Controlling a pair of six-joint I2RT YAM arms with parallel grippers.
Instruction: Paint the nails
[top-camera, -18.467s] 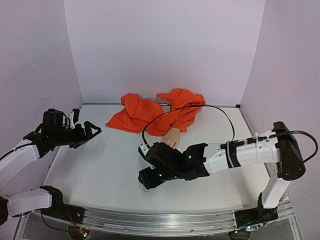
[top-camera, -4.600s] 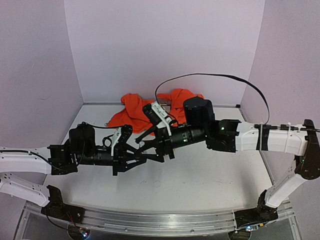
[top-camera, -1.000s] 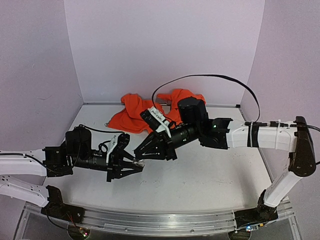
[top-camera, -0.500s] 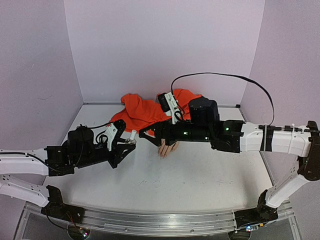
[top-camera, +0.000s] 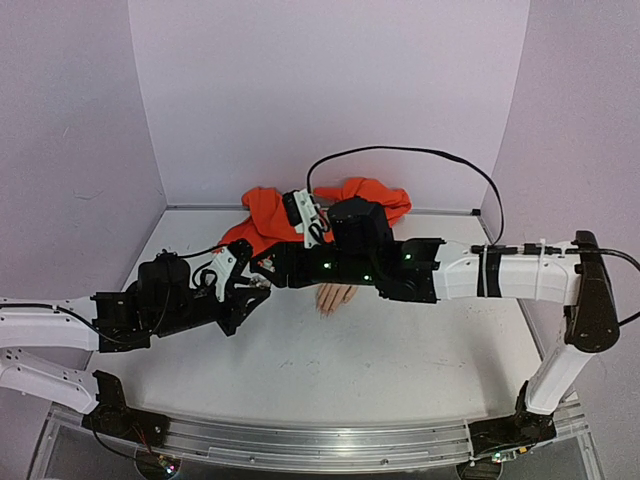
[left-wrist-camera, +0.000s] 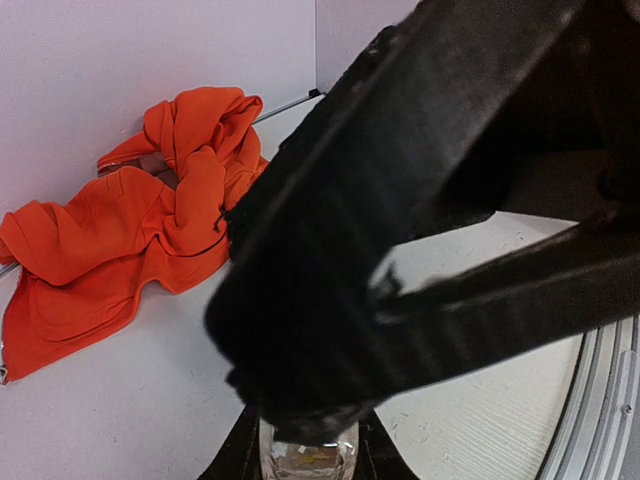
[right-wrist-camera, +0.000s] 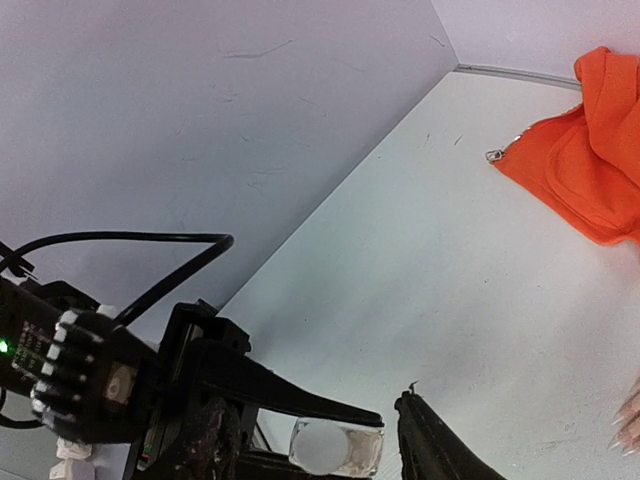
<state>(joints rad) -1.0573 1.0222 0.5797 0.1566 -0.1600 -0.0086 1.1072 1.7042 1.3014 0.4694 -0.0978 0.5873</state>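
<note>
My left gripper (top-camera: 250, 288) (left-wrist-camera: 308, 450) is shut on a small clear bottle (left-wrist-camera: 300, 465) with a round white cap (right-wrist-camera: 322, 446), held above the table left of centre. My right gripper (top-camera: 265, 268) (right-wrist-camera: 312, 405) is open. Its dark fingers (right-wrist-camera: 430, 445) stand on either side of the cap with gaps, and they fill most of the left wrist view. The flesh-coloured mannequin hand (top-camera: 335, 296) lies palm down just right of both grippers. Its pale nails (top-camera: 325, 310) (right-wrist-camera: 628, 418) point toward the near edge. The wrist runs into an orange sleeve (top-camera: 372, 200).
Crumpled orange fabric (top-camera: 268, 218) (left-wrist-camera: 130, 230) (right-wrist-camera: 590, 150) lies against the back wall behind the grippers. White walls close the table on the left, back and right. A black cable (top-camera: 400, 152) arcs above the right arm.
The left gripper still holds the bottle left of centre. The right gripper opened, swung off toward the sleeve, then came back left over the bottle's cap.
</note>
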